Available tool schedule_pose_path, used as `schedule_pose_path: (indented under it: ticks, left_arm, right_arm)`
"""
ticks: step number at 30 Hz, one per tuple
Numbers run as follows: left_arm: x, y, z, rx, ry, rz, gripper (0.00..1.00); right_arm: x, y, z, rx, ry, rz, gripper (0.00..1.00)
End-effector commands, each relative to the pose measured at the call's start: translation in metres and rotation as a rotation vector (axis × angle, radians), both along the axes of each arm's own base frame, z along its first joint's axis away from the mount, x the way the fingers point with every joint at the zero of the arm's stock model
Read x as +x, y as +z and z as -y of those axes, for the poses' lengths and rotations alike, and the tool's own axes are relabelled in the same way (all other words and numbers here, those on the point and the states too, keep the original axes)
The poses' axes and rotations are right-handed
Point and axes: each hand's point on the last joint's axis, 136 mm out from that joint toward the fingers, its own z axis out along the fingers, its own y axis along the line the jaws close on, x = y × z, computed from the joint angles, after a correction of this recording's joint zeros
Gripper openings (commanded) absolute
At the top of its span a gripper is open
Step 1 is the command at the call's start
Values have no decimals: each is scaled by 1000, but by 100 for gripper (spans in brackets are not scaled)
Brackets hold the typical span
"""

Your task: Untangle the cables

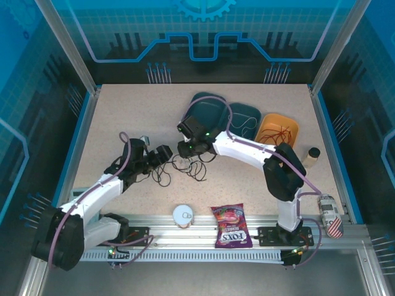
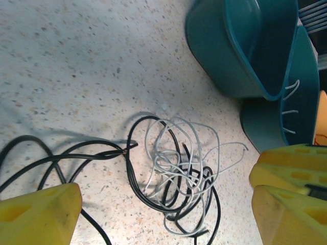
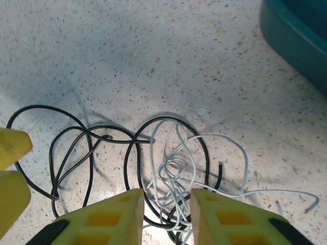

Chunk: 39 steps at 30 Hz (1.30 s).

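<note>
Cables (image 1: 185, 165): black cable (image 3: 76, 140) and white cable (image 3: 176, 163) knotted together on the speckled table (image 1: 123, 117), near the teal bins (image 1: 210, 111). Left gripper (image 2: 166, 196) spread wide over the heap, grasping nothing. Right gripper (image 3: 167, 209) parted slightly; white loops lie in the gap, unpinched.

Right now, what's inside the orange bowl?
A red cable lies in loose loops inside the orange bowl. Whether anything small sits beneath those loops cannot be told.
</note>
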Motion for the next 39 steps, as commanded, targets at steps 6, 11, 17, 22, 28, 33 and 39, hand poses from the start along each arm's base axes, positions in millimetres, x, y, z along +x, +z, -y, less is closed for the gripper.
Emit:
schedule_pose_path:
  ticks: [6, 11, 17, 22, 28, 33, 39]
  left_arm:
    - [-7, 6, -26, 50, 120, -5, 94]
    - [-14, 2, -40, 82, 178, -29, 99]
    - [-22, -7, -52, 114, 221, -80, 99]
    - [-23, -8, -52, 120, 211, -84, 99]
    - [-19, -6, -48, 114, 192, -68, 99]
    - [-15, -3, -43, 103, 162, -51, 99]
    - [-10, 1, -36, 93, 122, -25, 99]
  right_arm:
    - [-6, -23, -8, -171, 77, -27, 33]
    - [-5, -33, -16, -178, 98, -55, 33]
    - [-2, -42, -18, -201, 98, -75, 29]
    - [0, -46, -21, -196, 104, -82, 12]
    - [0, -9, -37, -86, 148, -13, 0]
    - [-2, 40, -43, 27, 169, 68, 0]
    - [-7, 89, -40, 111, 180, 139, 0]
